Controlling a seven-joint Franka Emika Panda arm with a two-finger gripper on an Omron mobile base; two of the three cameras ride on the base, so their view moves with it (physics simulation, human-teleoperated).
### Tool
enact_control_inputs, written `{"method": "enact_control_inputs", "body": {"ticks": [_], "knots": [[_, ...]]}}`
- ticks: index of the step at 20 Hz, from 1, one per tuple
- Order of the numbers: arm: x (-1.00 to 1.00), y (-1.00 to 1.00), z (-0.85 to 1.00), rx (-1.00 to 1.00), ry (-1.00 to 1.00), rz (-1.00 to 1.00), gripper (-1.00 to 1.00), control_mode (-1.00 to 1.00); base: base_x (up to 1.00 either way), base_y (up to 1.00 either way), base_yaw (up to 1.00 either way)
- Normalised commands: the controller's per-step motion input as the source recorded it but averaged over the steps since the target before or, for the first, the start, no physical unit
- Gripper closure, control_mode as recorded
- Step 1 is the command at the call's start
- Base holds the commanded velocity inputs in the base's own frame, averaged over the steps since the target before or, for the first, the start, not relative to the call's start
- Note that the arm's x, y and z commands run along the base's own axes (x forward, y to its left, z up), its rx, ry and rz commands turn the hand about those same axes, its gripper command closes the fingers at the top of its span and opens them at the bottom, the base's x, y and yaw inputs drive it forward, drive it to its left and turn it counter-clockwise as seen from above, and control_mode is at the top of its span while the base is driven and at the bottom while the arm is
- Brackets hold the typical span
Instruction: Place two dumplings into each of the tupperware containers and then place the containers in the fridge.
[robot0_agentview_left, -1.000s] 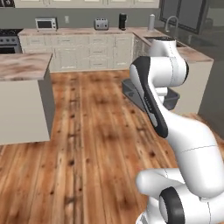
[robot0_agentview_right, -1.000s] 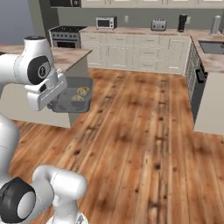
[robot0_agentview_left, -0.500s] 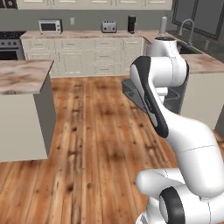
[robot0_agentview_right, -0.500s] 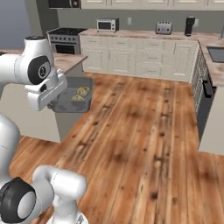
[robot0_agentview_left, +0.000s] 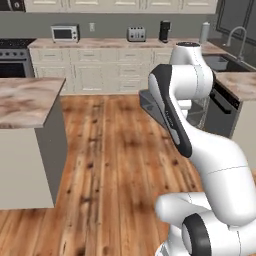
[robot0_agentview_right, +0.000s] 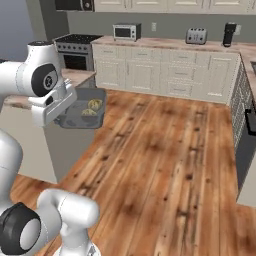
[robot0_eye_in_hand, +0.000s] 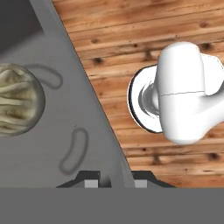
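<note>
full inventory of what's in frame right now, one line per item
tupperware container: 1, translucent grey, carried in the air beside the island, rim in the jaws
dumplings: 2, tan-olive, inside the container
island counter: 1, marbled pink top, left base view
microwave: 1, silver, back counter
toaster: 1, silver, back counter
coffee maker: 1, black, back counter
stove: 1, dark, back row
floor: wood planks
gripper: 1, dark tips, shut on the container rim
</note>
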Motion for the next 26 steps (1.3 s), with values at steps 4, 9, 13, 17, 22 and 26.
{"method": "enact_control_inputs", "body": {"ticks": [4,9,13,17,22,26], "knots": [[0.0,0.0,0.0,0.0,0.0,0.0,1.0,1.0,1.0,-0.44,0.15],[0.0,0.0,0.0,0.0,0.0,0.0,1.0,1.0,1.0,-0.46,0.15],[0.0,0.0,0.0,0.0,0.0,0.0,1.0,1.0,1.0,-0.43,0.15],[0.0,0.0,0.0,0.0,0.0,0.0,1.0,1.0,1.0,-0.43,0.16],[0.0,0.0,0.0,0.0,0.0,0.0,1.0,1.0,1.0,-0.48,0.16],[0.0,0.0,0.0,0.0,0.0,0.0,1.0,1.0,1.0,-0.5,0.16]]}}
